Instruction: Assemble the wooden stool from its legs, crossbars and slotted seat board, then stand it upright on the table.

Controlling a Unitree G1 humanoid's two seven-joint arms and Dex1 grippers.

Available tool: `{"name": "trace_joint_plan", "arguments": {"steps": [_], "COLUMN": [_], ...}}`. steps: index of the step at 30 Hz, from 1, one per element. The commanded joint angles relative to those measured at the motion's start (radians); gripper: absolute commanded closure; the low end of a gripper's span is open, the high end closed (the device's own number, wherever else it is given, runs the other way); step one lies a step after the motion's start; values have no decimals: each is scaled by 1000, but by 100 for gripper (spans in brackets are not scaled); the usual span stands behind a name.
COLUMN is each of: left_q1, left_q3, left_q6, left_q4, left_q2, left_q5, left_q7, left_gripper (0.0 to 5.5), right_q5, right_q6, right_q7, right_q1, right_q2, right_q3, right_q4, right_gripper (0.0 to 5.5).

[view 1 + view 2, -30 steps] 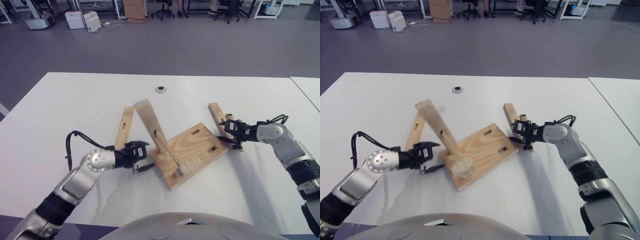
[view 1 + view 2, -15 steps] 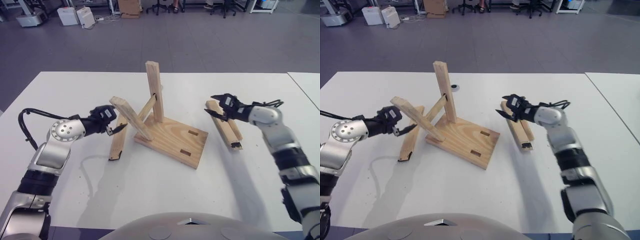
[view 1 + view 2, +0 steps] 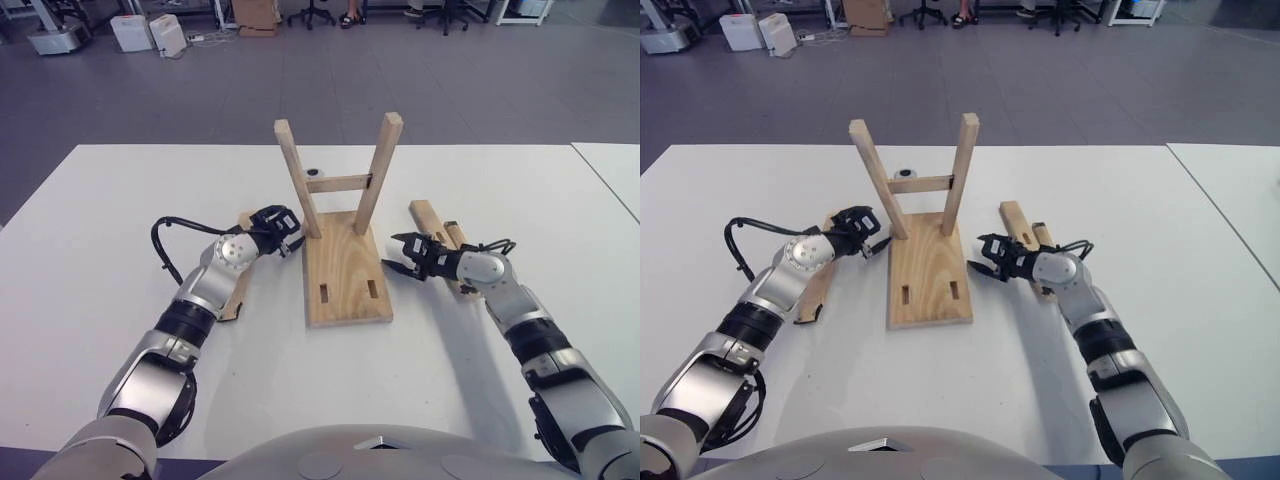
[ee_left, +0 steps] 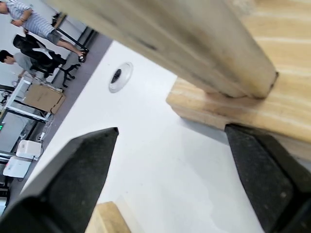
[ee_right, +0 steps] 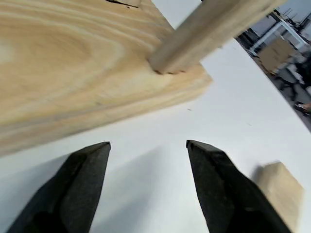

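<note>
The slotted seat board (image 3: 345, 270) lies flat on the white table (image 3: 120, 230). From its far end rise two legs, a left one (image 3: 297, 178) and a right one (image 3: 377, 172), joined by a crossbar (image 3: 338, 183). My left gripper (image 3: 292, 240) is open at the foot of the left leg; the left wrist view shows that foot (image 4: 194, 53) beyond its fingers (image 4: 73, 179). Just off the board's right edge my right gripper (image 3: 392, 255) stands open and empty, and the board (image 5: 73, 73) fills the space ahead of it. Two empty slots (image 3: 323, 292) show near the board's front end.
A loose wooden leg (image 3: 237, 290) lies under my left forearm. Two more loose pieces (image 3: 430, 222) lie behind my right gripper. A small round grommet (image 3: 316, 170) sits in the table behind the crossbar. A second table (image 3: 612, 170) stands at the right.
The board has turned lengthwise, and the two legs with their crossbar have turned with it. Both grippers have come in to the board's sides.
</note>
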Motion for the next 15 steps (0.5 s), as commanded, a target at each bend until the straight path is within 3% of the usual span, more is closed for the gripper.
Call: {"name": "trace_joint_plan", "arguments": {"steps": [1, 5, 15], "left_q1": [48, 89, 136], "left_q3": [36, 67, 111], "left_q6": [-19, 16, 110], "left_q4": [-50, -133, -284], "left_q2": [11, 17, -5], "left_q5": [-14, -16, -49], "left_q7": [-13, -17, -27], "left_gripper": [145, 145, 145], "right_q5": [128, 289, 350], "right_q6": [234, 387, 365], "right_q7": [-145, -125, -151], "right_q1": [26, 38, 54], "right_q2": [-22, 24, 57], "right_q3": [-258, -356, -416], "right_q4": [-200, -156, 29], "right_gripper": [258, 258, 258]}}
